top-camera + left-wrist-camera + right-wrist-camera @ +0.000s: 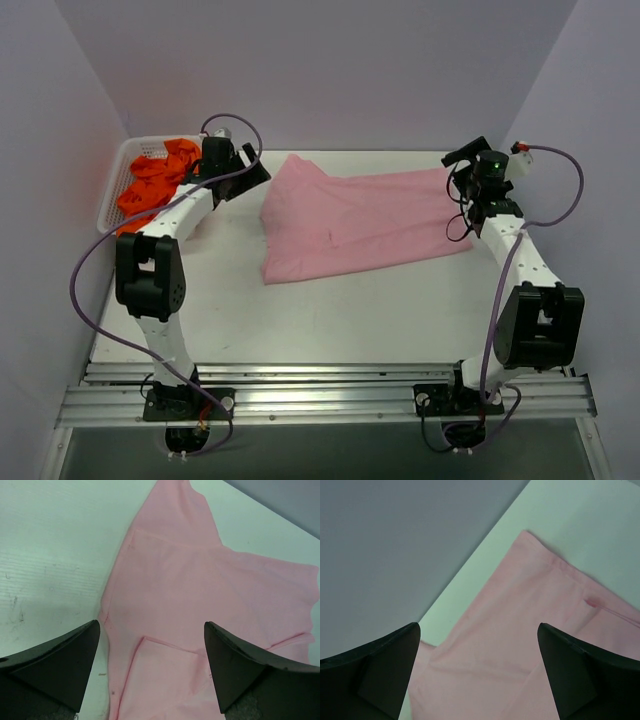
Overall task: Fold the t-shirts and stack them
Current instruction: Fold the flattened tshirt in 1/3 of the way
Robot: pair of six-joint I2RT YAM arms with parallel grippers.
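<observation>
Across the table [330,320], pink t-shirt [350,225] stretches left-right.

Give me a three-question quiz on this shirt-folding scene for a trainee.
1. Pick one: the crumpled t-shirts in the white basket are A blue, B orange, C green.
2. True or false: the left gripper is shut on the pink t-shirt.
3. Fill in: the right gripper hovers at the pink t-shirt's ___ end, by the robot's own sides.
Key: 1 B. 2 False, it is open. 3 right.
</observation>
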